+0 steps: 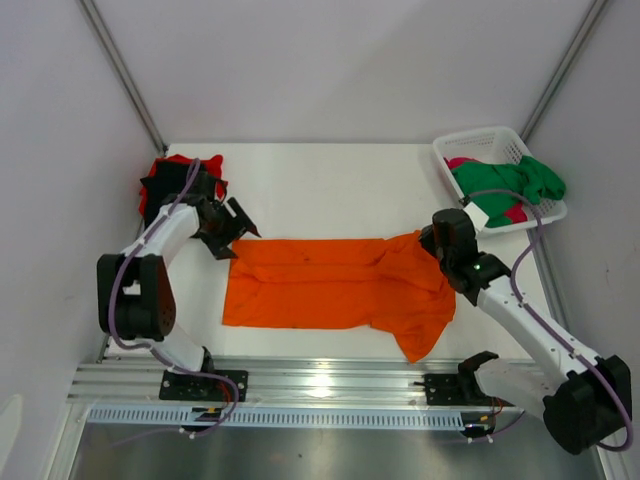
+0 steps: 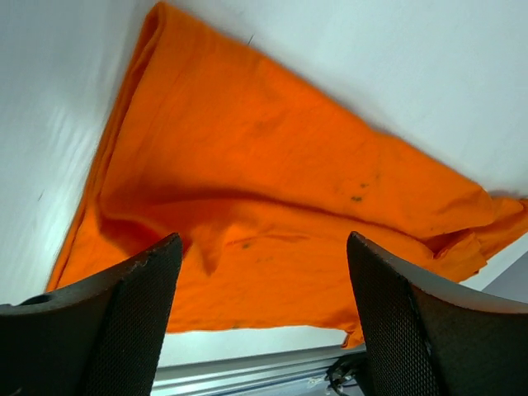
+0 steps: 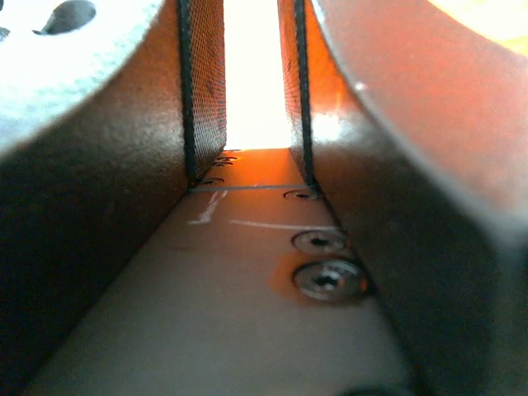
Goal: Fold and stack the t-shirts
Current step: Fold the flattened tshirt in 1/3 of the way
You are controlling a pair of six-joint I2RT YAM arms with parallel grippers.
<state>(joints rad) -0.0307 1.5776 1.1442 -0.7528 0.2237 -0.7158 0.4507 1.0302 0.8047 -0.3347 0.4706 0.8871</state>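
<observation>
Nearest the arm bases, the orange t-shirt (image 1: 320, 285) lies across the middle of the table (image 1: 330, 180) as a long band. Its left part is fairly flat, and its right end is rumpled, with a flap trailing toward the near edge. The left gripper (image 1: 240, 232) hovers just over the band's far-left corner, jaws wide apart and empty, with only cloth below them. The right gripper (image 1: 430, 243) sits at the far-right corner. Its jaws stand a narrow slot apart with the raised corner of the cloth pinched between them.

This looks like a pause between folds: the lengthwise fold is made and the crosswise one is not. The next move likely calls for tidying that loose right flap, then fresh pinches on one end to carry it over the other.

Farther back, the red and black t-shirts (image 1: 165, 178) wait at far left. The green t-shirt (image 1: 520, 178) and pink t-shirt (image 1: 462, 163) lie in the basket (image 1: 470, 138) at far right.
</observation>
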